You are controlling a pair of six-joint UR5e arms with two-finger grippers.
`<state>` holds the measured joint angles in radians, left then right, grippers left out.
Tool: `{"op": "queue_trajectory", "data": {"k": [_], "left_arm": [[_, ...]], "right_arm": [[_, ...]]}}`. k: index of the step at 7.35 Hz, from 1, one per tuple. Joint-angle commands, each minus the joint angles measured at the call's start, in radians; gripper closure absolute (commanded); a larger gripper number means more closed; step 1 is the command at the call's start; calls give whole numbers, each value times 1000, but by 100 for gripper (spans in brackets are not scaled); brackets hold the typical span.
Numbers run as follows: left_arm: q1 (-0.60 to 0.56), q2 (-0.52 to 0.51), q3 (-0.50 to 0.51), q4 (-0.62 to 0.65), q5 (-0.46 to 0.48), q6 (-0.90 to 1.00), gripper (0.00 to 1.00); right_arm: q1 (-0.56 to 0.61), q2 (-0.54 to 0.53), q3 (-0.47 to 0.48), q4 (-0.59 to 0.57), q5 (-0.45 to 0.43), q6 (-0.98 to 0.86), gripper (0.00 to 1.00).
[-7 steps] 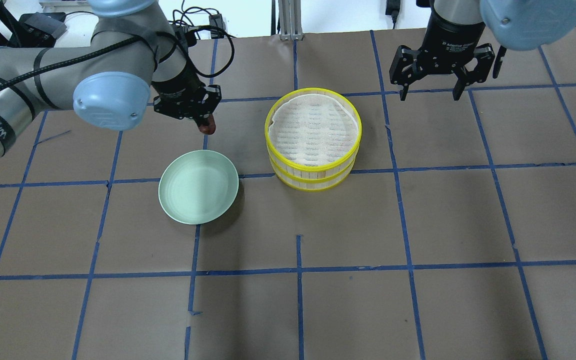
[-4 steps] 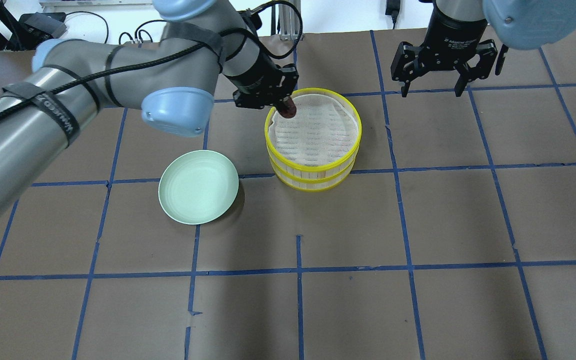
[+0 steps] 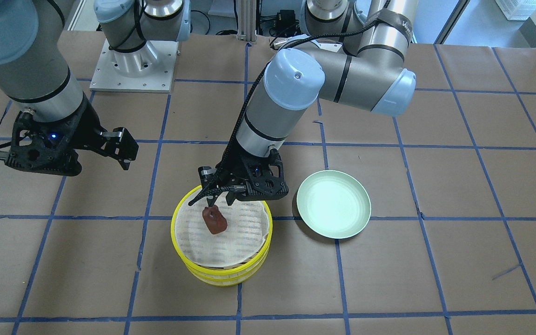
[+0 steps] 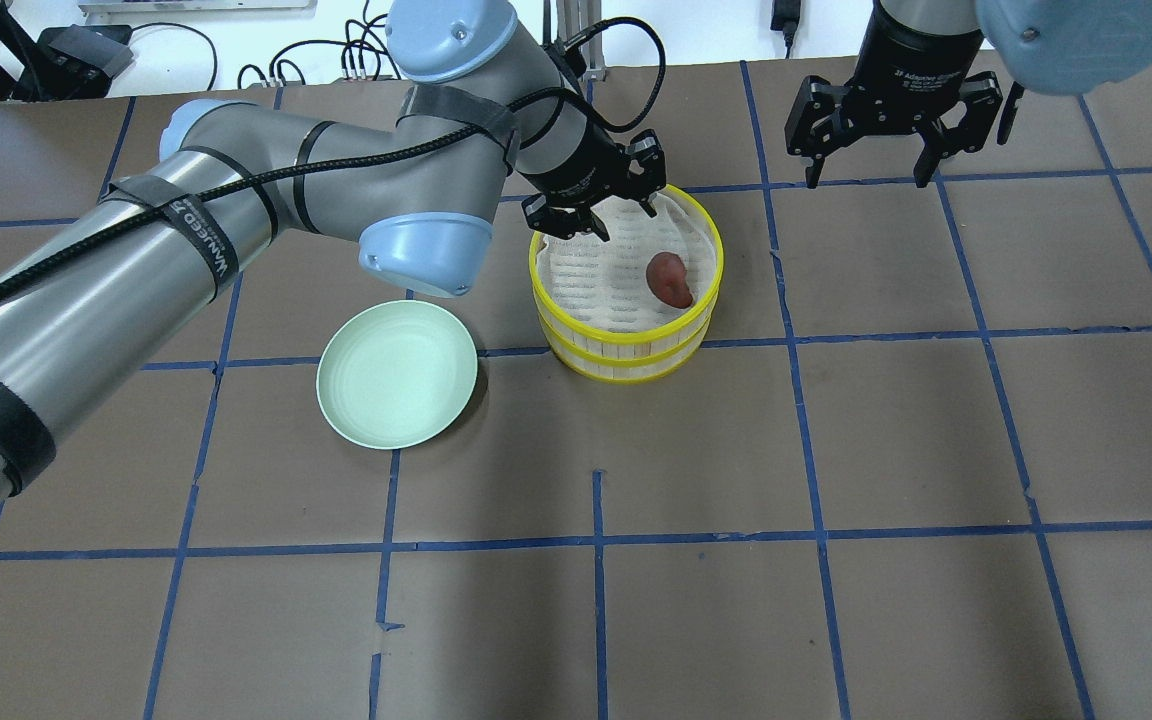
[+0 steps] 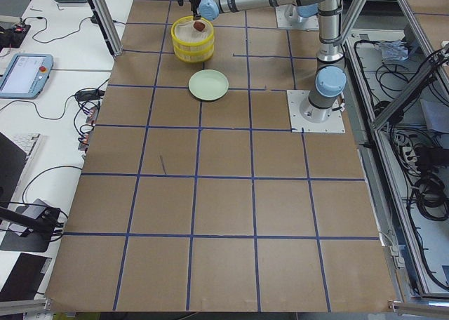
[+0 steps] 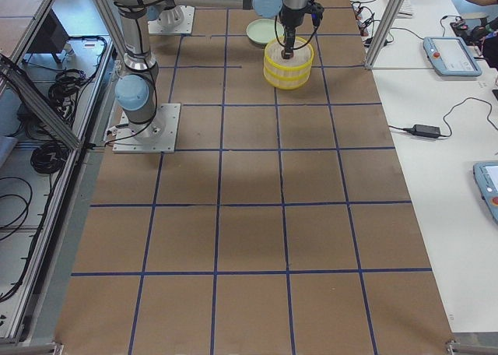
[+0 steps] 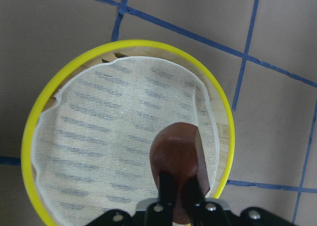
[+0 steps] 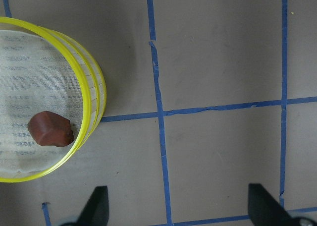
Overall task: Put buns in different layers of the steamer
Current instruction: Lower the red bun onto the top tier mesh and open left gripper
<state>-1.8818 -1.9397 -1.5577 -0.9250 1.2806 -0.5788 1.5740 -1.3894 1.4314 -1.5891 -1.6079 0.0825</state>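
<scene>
Two yellow-rimmed steamer trays stand stacked, the top one (image 4: 537,262) on the lower one (image 4: 626,372). The dark reddish-brown bun (image 4: 669,278) is falling toward the top tray's cloth. It also shows in the front view (image 3: 215,220) and the right wrist view (image 8: 50,129). My left gripper (image 4: 616,220) hangs open over the tray's back left, just above the bun (image 7: 176,146). My right gripper (image 4: 866,180) is open and empty at the back right, away from the trays. The white bun is not in view.
A pale green bowl (image 4: 397,373) sits empty on the table to the left of the trays. The brown table cover carries a grid of blue tape lines. The left arm stretches across the back left of the table.
My left arm swung right with the brown bun, from behind the green bowl to over the top tray, and let it go. The bun is still falling toward the cloth. The right gripper barely moved.
</scene>
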Motion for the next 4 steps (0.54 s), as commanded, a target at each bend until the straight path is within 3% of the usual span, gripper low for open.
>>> {"op": "queue_trajectory", "data": {"k": [1, 2, 3, 4], "left_arm": [[10, 14, 5, -47, 71, 112, 0], [86, 71, -1, -155, 182, 349, 0], [161, 164, 14, -302, 195, 470, 0], [162, 251, 11, -374, 206, 476, 0]], "right_arm": [[-2, -17, 9, -2, -12, -3, 0], [-2, -14, 9, -8, -6, -3, 0], [-2, -14, 9, -8, -9, -3, 0], [-3, -14, 9, -6, -10, -3, 0]]}}
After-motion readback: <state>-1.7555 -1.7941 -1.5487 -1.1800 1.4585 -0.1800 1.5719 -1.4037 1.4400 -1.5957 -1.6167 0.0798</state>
